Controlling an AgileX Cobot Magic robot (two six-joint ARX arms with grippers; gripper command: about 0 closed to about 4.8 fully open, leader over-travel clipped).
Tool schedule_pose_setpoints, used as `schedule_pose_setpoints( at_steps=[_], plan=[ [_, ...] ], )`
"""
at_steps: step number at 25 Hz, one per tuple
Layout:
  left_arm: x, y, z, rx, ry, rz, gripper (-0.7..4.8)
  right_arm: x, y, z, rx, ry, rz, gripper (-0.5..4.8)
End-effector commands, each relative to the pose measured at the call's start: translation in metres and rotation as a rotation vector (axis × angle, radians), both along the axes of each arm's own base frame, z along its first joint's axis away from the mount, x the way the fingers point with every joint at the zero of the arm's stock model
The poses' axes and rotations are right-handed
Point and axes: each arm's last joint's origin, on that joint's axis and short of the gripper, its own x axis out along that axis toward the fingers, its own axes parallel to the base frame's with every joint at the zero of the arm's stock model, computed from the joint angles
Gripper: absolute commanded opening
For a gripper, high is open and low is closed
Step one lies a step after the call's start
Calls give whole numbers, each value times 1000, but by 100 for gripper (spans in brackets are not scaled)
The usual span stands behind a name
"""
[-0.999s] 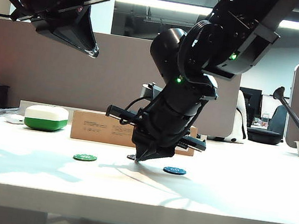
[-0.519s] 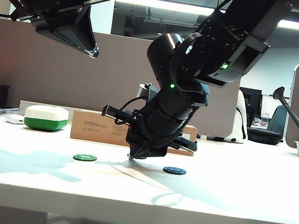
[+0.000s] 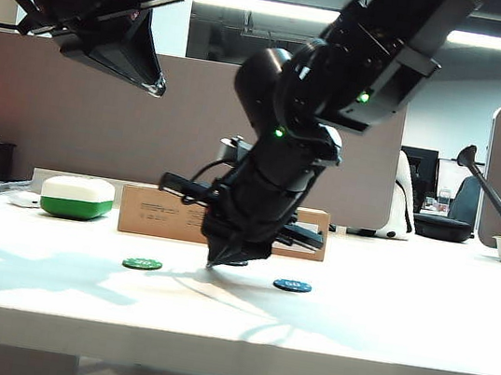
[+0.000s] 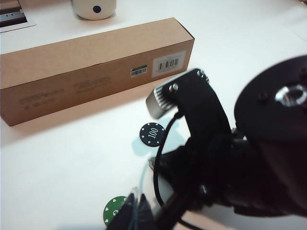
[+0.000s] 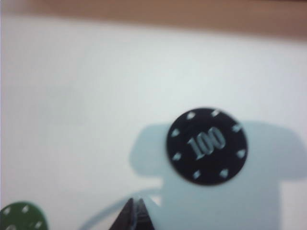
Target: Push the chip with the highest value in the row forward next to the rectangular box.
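Right gripper (image 3: 212, 263) is down at the surface (image 3: 380, 330), fingers pressed together into a single point, tip just behind the 100 chip (image 5: 206, 145) on the near side. In the right wrist view the tip (image 5: 135, 213) sits close to the chip but apart from it, off toward the green chip (image 5: 21, 218) side. Not centred on it.

The 100 chip is already out of line with the green chip (image 3: 142, 264) and the blue chip (image 3: 292, 285), sitting partway toward the box (image 4: 91, 67). The left wrist view shows a clear strip of bare surface between the chip (image 4: 152, 133) and the box, so the push isn't finished.

To do it well, I'd say: line the tip up behind the chip's centre before pushing, otherwise it'll spin off sideways. Keep the tip low and skimming so it doesn't ride over the thin chip. Go slow and stop just short of the box wall.

Left gripper (image 3: 150, 74) hangs high on the left, well clear. Its fingertips look closed at the point, but I can't tell for sure.

Hard to see: from the front the right arm hides most of the 100 chip and the middle of the box. Right wrist view is soft, box just a brown band. Blue chip's number unreadable.
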Motion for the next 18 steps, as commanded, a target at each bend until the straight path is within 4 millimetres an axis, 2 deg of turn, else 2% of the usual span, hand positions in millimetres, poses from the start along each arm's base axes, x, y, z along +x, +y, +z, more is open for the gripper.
schedule_pose_setpoints(
  at_steps=[1,11,18],
  plan=[
    [0,0,2,-5,-13,-3,-5,-2,-1,6,-9,-18,-15,-6],
    [0,0,2,-5,-13,-3,-5,2,-1,4,-24,-62,-65,-6],
    [0,0,2,-5,-13,-3,-5,10,-9,-3,-35,-46,-86,-6]
  ],
)
